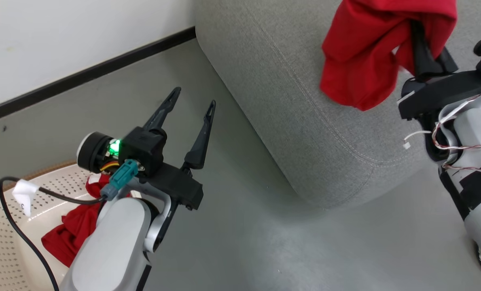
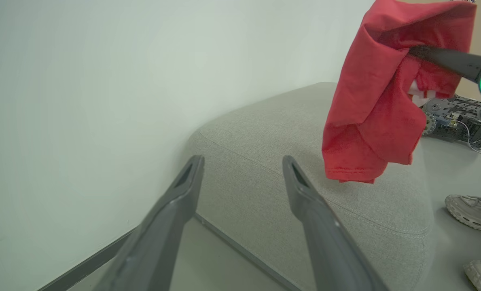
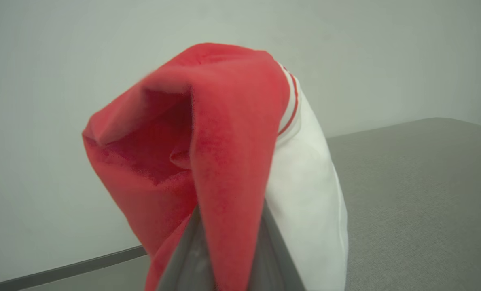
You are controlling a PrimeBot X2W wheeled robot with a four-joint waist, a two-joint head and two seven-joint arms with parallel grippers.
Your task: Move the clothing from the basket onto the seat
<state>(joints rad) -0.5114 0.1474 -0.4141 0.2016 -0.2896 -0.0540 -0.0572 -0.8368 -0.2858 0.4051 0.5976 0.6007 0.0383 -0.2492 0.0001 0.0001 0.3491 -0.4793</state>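
In the basket (image 1: 5,242) one red garment (image 1: 68,236) lies crumpled; above the edge of the seat (image 1: 289,121) the right claw (image 1: 417,36) clamps a second garment (image 1: 357,52), hanging; the left claw (image 1: 195,97) gapes empty

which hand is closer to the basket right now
Left. The left hand is open just past the basket, above the floor. The right hand is far off over the seat, shut on a red garment.

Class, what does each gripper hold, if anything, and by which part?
The right gripper pinches a red garment by a bunched fold near its top; the left gripper is open, holding nothing.
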